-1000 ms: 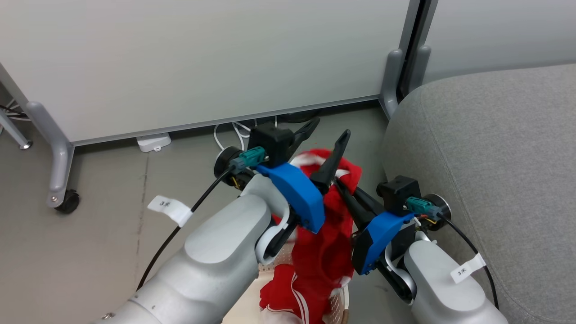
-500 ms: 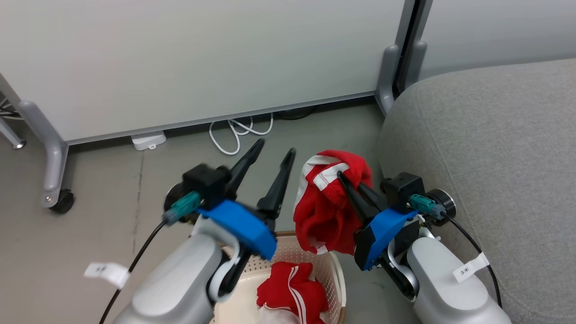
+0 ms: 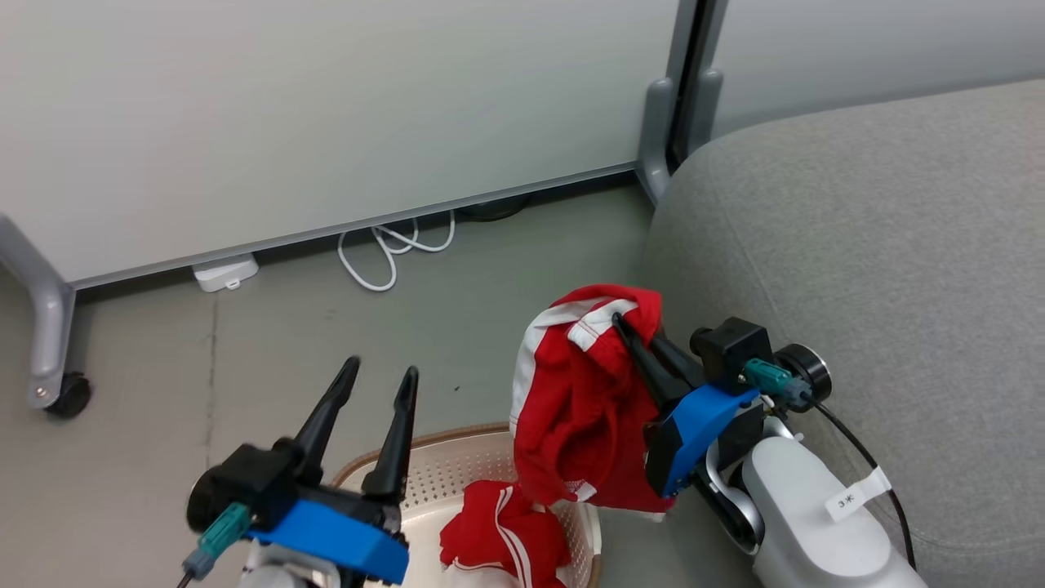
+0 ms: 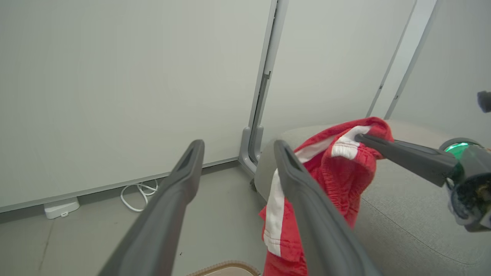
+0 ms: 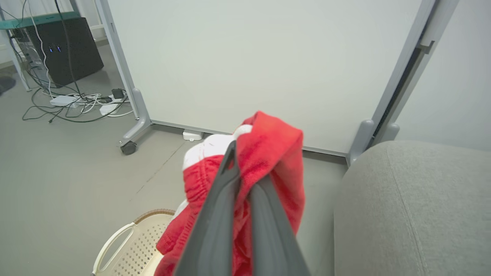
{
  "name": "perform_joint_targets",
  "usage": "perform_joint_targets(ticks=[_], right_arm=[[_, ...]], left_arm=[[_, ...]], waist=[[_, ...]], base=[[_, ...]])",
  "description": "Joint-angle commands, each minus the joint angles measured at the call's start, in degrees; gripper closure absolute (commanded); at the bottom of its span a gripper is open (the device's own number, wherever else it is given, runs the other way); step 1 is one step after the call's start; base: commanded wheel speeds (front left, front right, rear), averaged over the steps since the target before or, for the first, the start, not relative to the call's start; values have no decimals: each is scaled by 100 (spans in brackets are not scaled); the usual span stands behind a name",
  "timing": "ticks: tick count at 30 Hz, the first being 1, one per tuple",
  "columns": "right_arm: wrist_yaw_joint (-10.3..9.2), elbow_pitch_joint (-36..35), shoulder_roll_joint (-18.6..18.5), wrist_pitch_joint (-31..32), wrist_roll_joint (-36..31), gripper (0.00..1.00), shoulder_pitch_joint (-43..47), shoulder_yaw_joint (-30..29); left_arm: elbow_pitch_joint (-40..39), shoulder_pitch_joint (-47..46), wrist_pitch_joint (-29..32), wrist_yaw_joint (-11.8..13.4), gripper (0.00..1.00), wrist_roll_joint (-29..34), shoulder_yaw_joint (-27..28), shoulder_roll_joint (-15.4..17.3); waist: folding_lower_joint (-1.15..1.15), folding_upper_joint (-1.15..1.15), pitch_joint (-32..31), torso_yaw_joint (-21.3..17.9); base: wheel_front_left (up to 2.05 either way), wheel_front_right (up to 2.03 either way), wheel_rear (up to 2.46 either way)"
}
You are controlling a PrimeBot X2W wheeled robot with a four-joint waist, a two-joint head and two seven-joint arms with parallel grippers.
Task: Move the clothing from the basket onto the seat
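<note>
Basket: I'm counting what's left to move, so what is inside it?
A crumpled red garment with white stripes lies in the basket. Anything beneath it is covered; the left gripper hides the basket's left part.

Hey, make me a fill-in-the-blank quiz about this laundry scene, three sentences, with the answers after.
1. The right claw is shut on a ___ garment with white trim.
2. The left claw stands ___, holding nothing.
3. A second garment lies in the cream ___.
Missing words: red; open; basket.
</note>
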Motion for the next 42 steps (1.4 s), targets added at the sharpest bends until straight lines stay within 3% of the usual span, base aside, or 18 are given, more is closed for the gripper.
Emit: perform_joint_targets(ticks=[1,13,27,34,42], right_arm=[[3,-51,-16,-9,-31,100,70,-19],[3,-418,-16,81,-81,100,263,-137],[3,-867,-15,105,-126,100,544,-314],[3,-1118,-13,148,-136,100,755,-545],[3,-1345,-12,219,-271,100,734,-817]], left_arm=[[-40,90,-14,-36,0,51,84,-34],[-155,577,-15,-324,0,592,748,-359],[-165,475,-15,-425,0,820,975,-399],[-225,460,-15,-429,0,920,986,-375],[-263,423,-15,-427,0,926,951,-314]], waist=[[1,0,-7,-71],[1,0,37,-738],[1,0,216,-1743],[1,0,295,-1977],[1,0,436,-1982]], base=[[0,0,0],[0,0,0],[0,0,0],[0,0,0],[0,0,0]])
